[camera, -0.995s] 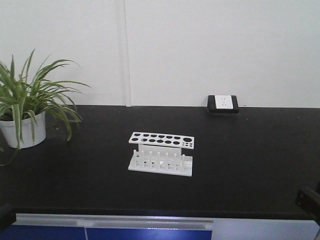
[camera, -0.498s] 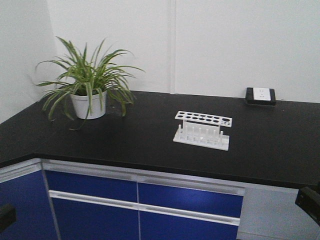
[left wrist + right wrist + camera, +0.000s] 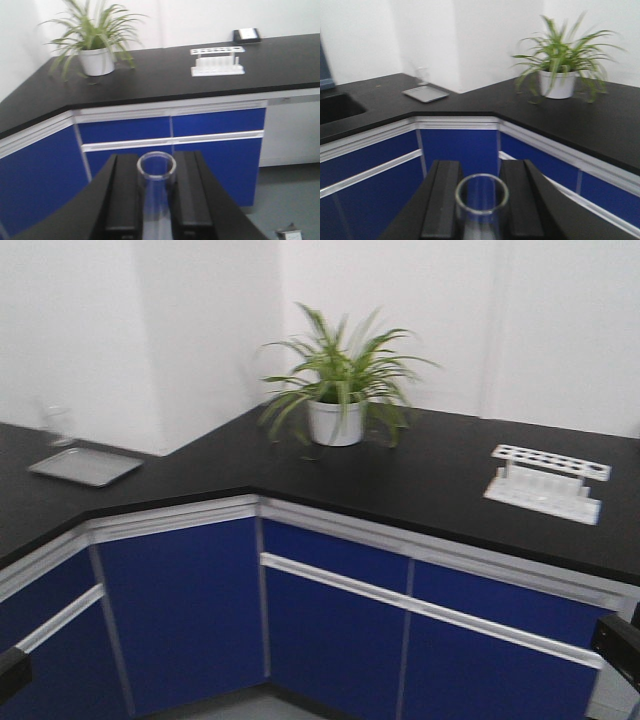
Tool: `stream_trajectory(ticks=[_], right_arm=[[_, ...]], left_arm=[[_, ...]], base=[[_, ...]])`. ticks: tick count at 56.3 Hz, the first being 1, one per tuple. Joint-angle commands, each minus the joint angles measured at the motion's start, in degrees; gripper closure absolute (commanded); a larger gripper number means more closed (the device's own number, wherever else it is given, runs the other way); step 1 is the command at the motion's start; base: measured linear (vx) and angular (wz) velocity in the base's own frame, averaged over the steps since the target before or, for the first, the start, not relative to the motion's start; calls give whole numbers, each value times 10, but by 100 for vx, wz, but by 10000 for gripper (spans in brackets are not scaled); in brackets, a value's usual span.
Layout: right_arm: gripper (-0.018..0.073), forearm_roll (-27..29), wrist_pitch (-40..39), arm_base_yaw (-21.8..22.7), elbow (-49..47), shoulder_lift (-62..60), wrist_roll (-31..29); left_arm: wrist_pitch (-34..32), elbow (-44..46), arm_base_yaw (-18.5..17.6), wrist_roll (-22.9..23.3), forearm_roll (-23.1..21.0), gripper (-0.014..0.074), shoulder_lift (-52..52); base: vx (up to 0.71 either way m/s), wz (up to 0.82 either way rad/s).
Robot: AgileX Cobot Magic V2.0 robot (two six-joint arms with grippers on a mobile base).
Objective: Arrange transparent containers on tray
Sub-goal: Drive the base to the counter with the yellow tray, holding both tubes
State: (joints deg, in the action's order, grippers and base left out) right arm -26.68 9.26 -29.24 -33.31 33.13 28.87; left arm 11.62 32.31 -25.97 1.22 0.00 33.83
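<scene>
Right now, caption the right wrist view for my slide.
Right tool grips a clear tube; tray and potted plant sit on the counter.

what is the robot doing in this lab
A two-armed robot is carrying glassware. Its left pincer is shut on a clear test tube, and its right pincer on a second tube. Neither tube is on the grey tray yet; the tray lies on the black counter, left of the corner. A white rack and a potted plant stand further right.
</scene>
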Motion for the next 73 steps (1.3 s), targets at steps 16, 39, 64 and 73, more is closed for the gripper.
stream_trajectory(ticks=[16,39,64,73], right_arm=[[571,-6,-43,0,-17,0,-1],[571,-6,-43,0,-17,0,-1],[571,-6,-43,0,-17,0,-1],[571,-6,-43,0,-17,0,-1]], left_arm=[[-47,17,-3,6,-5,596,1],[-47,17,-3,6,-5,596,1],[-47,17,-3,6,-5,596,1],[-47,17,-3,6,-5,596,1]], base=[[-29,59],[-18,77],[-1,71],[12,34]])
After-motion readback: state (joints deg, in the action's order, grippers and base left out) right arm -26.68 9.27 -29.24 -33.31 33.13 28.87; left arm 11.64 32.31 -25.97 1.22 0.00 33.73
